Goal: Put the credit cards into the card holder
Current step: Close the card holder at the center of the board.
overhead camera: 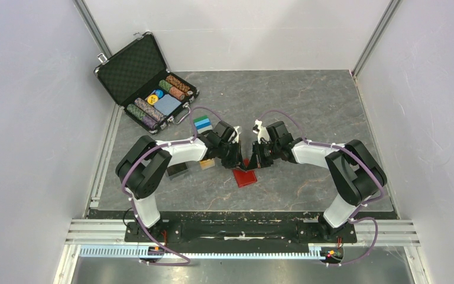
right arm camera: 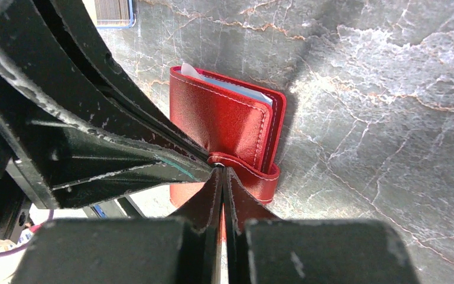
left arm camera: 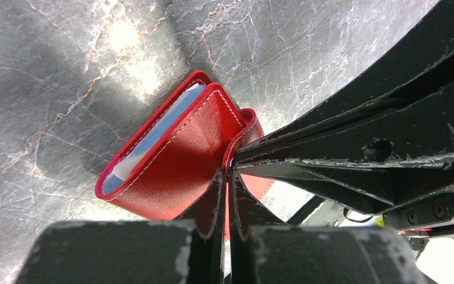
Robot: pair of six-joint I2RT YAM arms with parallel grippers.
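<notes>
one card in, holder folded, both hands on it

card holder lies folded on the table, centre front, with a pale grey-blue card showing inside. orange-gold piece by the left arm looks like a card not loaded yet. left hand is near-closed with red leather in the gap. right hand is fully closed on the clasp strap. both arms are folded inward, wrists pitched down, tips meeting.

Grey marble-veined tabletop, plain white panel walls left, right and far, silver aluminium rail along near edge
</notes>
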